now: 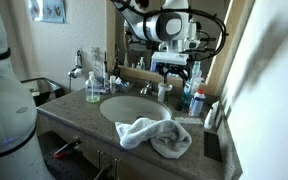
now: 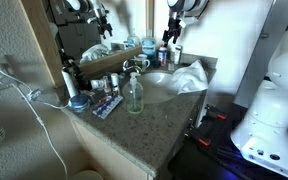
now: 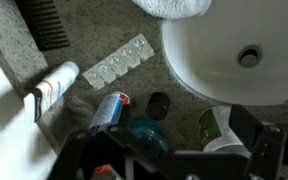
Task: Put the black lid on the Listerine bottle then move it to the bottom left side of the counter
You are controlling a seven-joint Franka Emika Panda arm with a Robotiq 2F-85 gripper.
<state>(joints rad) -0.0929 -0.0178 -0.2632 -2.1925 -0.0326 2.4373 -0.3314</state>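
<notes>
Much bare counter [image 1: 76,112] lies along its front edge beside the towel [image 1: 154,135]; the claw [image 1: 171,74] hangs wide open, empty, over the back edge.

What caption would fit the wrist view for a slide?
Open end effector hovers over a black lid, blue can and pill pack beside the white sink.

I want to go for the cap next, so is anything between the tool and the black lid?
Nothing visible covers it. In the wrist view the black lid lies bare on the counter below the open tool; the blue can and Listerine bottle crowd it closely.
</notes>
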